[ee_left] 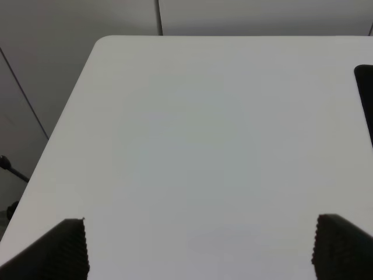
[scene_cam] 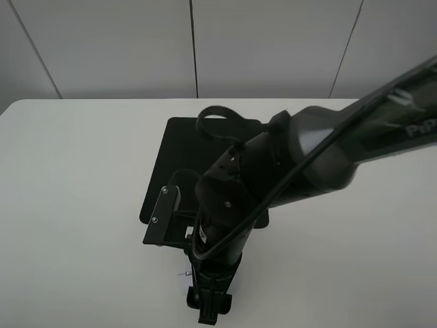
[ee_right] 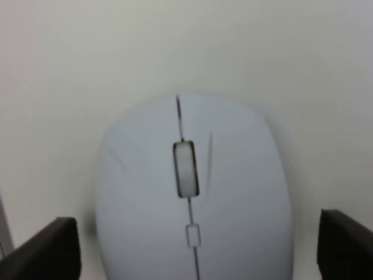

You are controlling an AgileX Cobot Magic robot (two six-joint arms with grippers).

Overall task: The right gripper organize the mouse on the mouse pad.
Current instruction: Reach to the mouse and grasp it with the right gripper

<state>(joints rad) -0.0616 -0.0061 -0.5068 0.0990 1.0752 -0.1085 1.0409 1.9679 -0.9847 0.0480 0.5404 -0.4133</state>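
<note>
White mouse (ee_right: pixel 192 198), grey wheel up, lies off the flat black mouse pad (scene_cam: pixel 181 154).

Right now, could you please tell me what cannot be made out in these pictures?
Mouse: hidden under the right arm in the exterior high view; blurred, its rear cut off, in the right wrist view.
Mouse pad: near part covered by that arm; left wrist view shows only a sliver.

A white counter (scene_cam: pixel 75 205) fills the lower two thirds of the exterior high view. Its far edge runs across the upper part of the frame and rounds off at the upper left. Behind it stands a pale panelled wall (scene_cam: pixel 116 48), split by thin dark seams (scene_cam: pixel 194 48). In the left wrist view, a small dark rod (ee_left: pixel 8 165) shows beyond the counter's edge.
</note>
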